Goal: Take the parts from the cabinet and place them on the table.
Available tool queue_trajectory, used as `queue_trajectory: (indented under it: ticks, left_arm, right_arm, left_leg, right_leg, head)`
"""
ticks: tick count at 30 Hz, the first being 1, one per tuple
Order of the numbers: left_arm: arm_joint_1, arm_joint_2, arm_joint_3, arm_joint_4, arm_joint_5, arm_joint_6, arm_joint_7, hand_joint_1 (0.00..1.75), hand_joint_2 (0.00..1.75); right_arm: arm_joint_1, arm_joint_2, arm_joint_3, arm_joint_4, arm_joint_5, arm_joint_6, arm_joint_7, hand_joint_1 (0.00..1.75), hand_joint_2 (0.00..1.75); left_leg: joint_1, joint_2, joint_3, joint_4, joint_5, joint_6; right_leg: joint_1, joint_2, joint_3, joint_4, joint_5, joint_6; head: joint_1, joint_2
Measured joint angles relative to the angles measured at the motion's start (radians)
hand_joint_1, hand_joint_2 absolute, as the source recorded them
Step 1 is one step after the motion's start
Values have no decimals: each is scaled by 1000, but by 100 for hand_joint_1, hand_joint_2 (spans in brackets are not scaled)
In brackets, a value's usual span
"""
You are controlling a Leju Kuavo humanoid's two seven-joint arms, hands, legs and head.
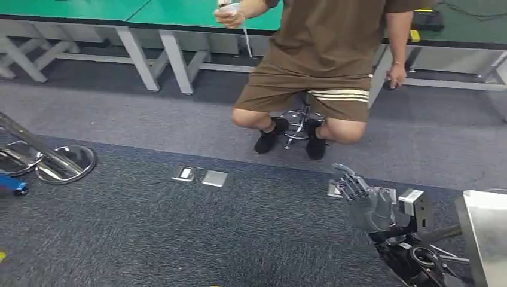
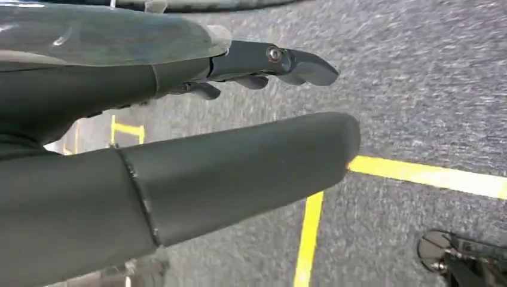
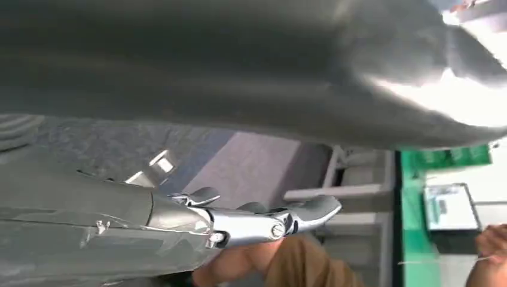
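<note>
My right hand (image 1: 366, 200) hangs low over the dark carpet, fingers loosely spread and a little curled, with nothing in it. My left hand (image 2: 197, 143) points down at the floor beside yellow floor lines (image 2: 418, 173), its thumb and fingers apart and nothing between them.

I can see neither cabinet nor parts from here, so I cannot tell which way they lie from either hand, nor their long axis, nor which arm is nearer. My guess is that I must turn before any reach.

The table (image 1: 197, 13) with the green top stands well ahead, across the carpet, its near edge facing me. One person (image 1: 323, 66) sits on a stool in front of it. Two small metal plates (image 1: 200, 176) lie side by side on the floor.
</note>
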Motion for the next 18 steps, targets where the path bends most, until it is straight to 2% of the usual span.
queue_trajectory:
  ticks: [1, 3, 4, 5, 6, 7, 8, 9, 10, 11, 12, 13, 14, 15, 16, 17, 18]
  left_arm:
    - [-5, 1, 0, 0, 1, 0, 0, 0, 0]
    - [-2, 2, 0, 0, 2, 0, 0, 0, 0]
    - [1, 2, 0, 0, 2, 0, 0, 0, 0]
    - [4, 5, 0, 0, 5, 0, 0, 0, 0]
    - [3, 3, 0, -1, 6, 0, 0, 0, 0]
    - [0, 3, 0, -1, 9, 0, 3, 0, 0]
    - [-2, 4, 0, -1, 9, 0, 4, 0, 0]
    - [-3, 4, 0, -1, 12, 0, 4, 0, 0]
    - [-3, 2, 0, -1, 14, 0, 5, 0, 0]
    - [-1, 1, 0, -1, 14, 0, 5, 0, 0]
    - [2, 0, 0, -1, 16, 0, 6, 0, 0]
    - [3, 0, 0, -1, 16, -1, 6, 0, 0]
    - [3, 1, 0, -1, 16, -1, 6, 0, 0]
    - [2, 2, 0, -1, 16, -1, 5, 0, 0]
    - [-2, 2, 0, -1, 16, -1, 5, 0, 0]
    - [-3, 2, 0, -1, 16, -1, 4, 0, 0]
    - [-3, 2, 0, -1, 16, -1, 4, 0, 0]
  right_arm:
    - [2, 0, -5, 4, -3, 2, -4, 0, 0]
    - [3, 0, -15, 8, -8, 3, -8, 0, 0]
    - [0, 0, -17, 10, -9, 3, -9, 0, 0]
    - [-3, 0, -20, 10, -9, 3, -10, 0, 0]
    - [-4, 0, -23, 11, -9, 3, -11, 0, 0]
    - [-4, 0, -28, 11, -10, 3, -13, 0, 0]
    - [-3, 0, -33, 13, -10, 2, -13, 0, 0]
    - [-1, 0, -37, 16, -10, 1, -12, 0, 0]
    - [0, -1, -42, 19, -13, -1, -11, 0, 0]
    - [1, -1, -48, 23, -18, -3, -6, 0, 0]
    - [1, -1, -53, 27, -23, -4, -4, 0, 0]
    - [2, -1, -59, 32, -28, -4, -2, 0, 0]
    - [3, -1, -67, 40, -35, -4, -1, 0, 0]
    - [3, -1, -73, 45, -40, -4, 0, 0, 0]
    - [5, -1, -81, 52, -47, -3, -1, 0, 0]
    - [4, -3, -90, 66, -55, -1, -3, 0, 0]
    - [4, -3, -95, 83, -63, -1, -5, 0, 0]
  left_leg:
    - [-4, -14, -8, 12, 0, -3]
    - [2, -39, -21, 5, 9, -17]
    - [5, -50, -23, 4, 14, -25]
    - [4, -44, -26, 9, 8, -29]
    - [-3, 29, -37, 37, -12, -33]
    - [-2, 72, -70, 101, -49, -39]
    - [0, 88, -113, 184, -88, -43]
    - [2, 95, -155, 268, -122, -46]
    - [3, 98, -190, 335, -141, -48]
    - [4, 98, -196, 345, -132, -49]
    - [5, 99, -175, 305, -103, -49]
    - [5, 104, -130, 219, -60, -47]
    - [3, 124, -69, 111, -18, -42]
    - [0, 166, -17, 26, 4, -37]
    - [-9, 176, -9, 4, -4, -32]
    - [-9, 161, -12, 2, 0, -23]
    - [-12, 150, -14, 4, -2, -20]
  right_leg:
    - [-4, 11, 6, -28, -5, -1]
    - [7, -10, 11, -17, -6, -11]
    - [8, -20, 11, -19, -3, -18]
    - [-2, -37, 15, -30, 4, -27]
    - [1, -52, 18, -34, 6, -31]
    - [4, -67, 18, -35, 6, -37]
    - [7, -83, 17, -35, 5, -38]
    - [9, -99, 16, -35, 5, -39]
    - [10, -117, 15, -35, 3, -41]
    - [10, -132, 15, -35, 3, -41]
    - [10, -144, 15, -35, 2, -41]
    - [10, -157, 17, -35, 1, -40]
    - [10, -168, 19, -35, -1, -37]
    - [12, -178, 23, -35, -3, -34]
    - [19, -186, 21, -34, -7, -28]
    - [17, -193, 23, -34, -9, -24]
    - [16, -202, 27, -35, -11, -18]
  head:
    - [0, 0]
    - [-5, 0]
    - [-2, 0]
    - [-3, 0]
    - [-11, 0]
    - [-26, 0]
    - [-32, 0]
    - [-35, 0]
    - [-36, 0]
    - [-39, 0]
    - [-42, 0]
    - [-47, 0]
    - [-53, 0]
    - [-57, 0]
    - [-62, 0]
    - [-59, 0]
    - [-56, 0]
